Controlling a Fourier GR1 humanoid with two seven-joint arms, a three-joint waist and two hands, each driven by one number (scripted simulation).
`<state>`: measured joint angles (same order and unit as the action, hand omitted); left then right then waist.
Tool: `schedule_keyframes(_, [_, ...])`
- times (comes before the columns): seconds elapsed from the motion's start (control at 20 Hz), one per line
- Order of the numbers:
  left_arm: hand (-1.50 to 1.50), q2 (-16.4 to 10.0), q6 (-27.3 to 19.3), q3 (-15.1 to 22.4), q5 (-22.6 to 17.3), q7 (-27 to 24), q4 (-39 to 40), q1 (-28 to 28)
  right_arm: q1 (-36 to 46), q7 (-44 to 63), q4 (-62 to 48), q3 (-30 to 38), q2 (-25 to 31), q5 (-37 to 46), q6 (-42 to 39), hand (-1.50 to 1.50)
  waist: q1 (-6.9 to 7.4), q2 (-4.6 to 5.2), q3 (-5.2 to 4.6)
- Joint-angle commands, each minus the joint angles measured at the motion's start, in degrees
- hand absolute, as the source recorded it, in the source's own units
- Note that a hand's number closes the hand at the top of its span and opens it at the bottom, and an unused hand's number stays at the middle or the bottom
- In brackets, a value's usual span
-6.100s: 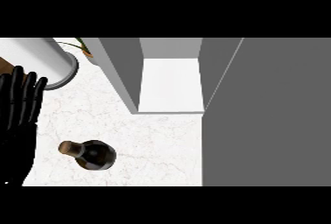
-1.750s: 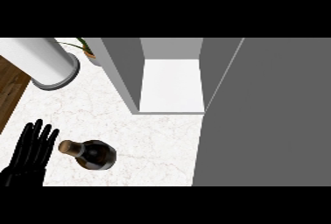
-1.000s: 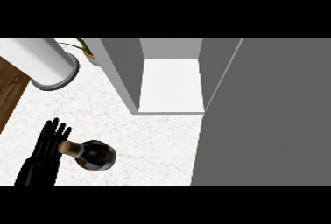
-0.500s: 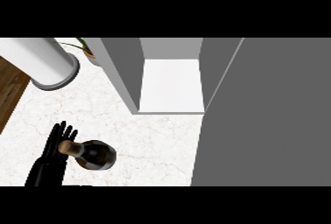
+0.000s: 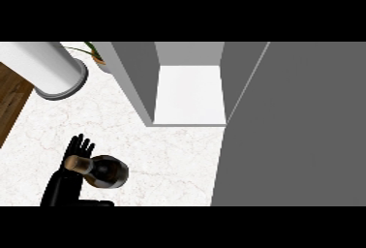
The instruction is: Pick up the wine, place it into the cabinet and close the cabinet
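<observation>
Wine bottle [image 5: 109,173], neck just beside straight fingers [image 5: 80,146] of left hand [image 5: 62,183]

Counter [image 5: 172,150]: bare marble is left between bottle [image 5: 107,172] and cabinet [image 5: 136,82].
Cabinet mouth: stands open; bare white shelf [image 5: 190,94] is exposed.
Right side: walled off by grey door [image 5: 300,126].
Far left: taken up by white cylinder [image 5: 50,68] and plant [image 5: 95,52].
</observation>
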<state>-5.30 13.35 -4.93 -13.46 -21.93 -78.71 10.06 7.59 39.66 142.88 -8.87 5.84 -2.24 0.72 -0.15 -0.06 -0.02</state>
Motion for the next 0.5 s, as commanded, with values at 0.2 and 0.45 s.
schedule_keyframes(0.2, [-1.50,-0.04,2.66,0.03,1.75,-6.35,6.05,2.01,-4.32,4.20,10.57,1.85,1.48,-3.78,-1.16,-1.50,-0.10,-0.05,0.02])
schedule_keyframes(0.45, [-1.50,-1.15,4.09,-1.51,-0.28,-4.09,8.11,-1.65,-1.30,1.96,6.09,-3.29,-1.47,3.16,1.70,-1.50,0.11,-0.01,0.01])
